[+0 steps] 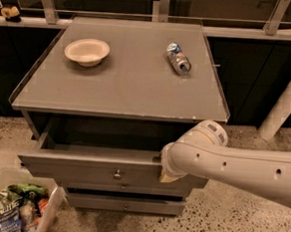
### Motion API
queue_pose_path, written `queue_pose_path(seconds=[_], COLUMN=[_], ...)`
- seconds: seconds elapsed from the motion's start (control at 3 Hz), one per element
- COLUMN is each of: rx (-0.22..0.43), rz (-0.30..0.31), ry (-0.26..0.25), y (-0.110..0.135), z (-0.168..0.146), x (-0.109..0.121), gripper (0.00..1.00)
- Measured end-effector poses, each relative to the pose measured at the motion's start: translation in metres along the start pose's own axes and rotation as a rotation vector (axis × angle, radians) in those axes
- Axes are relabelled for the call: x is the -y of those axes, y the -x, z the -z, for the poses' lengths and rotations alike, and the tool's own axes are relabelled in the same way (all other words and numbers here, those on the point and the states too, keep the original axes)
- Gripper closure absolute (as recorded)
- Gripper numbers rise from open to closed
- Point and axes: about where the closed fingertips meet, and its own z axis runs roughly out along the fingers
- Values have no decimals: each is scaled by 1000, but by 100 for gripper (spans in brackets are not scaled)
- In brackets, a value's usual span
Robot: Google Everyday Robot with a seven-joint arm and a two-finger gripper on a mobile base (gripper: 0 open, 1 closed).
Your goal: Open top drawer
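The top drawer point(82, 167) is the wide grey front with a small round metal knob point(117, 175). It is pulled partly out of the cabinet, and its dark box interior point(99, 134) shows under the cabinet top. My white arm reaches in from the right. My gripper point(167, 175) is at the right part of the drawer front's top edge, hidden behind my wrist. Two slimmer drawer fronts point(124, 204) sit below, pushed in.
A white bowl point(87, 51) and a can lying on its side point(178, 58) are on the cabinet top point(122, 86). A clear bin of snack packets point(14, 211) stands on the floor at lower left. A white post point(286, 98) stands at right.
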Motion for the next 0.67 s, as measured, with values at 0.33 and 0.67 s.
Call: queue_pose_path(seconds=[0.33, 0.67], rx=[0, 1], rz=[0, 3], ry=[0, -7], y=[0, 1], z=[1, 3], x=[1, -2], gripper=[100, 100])
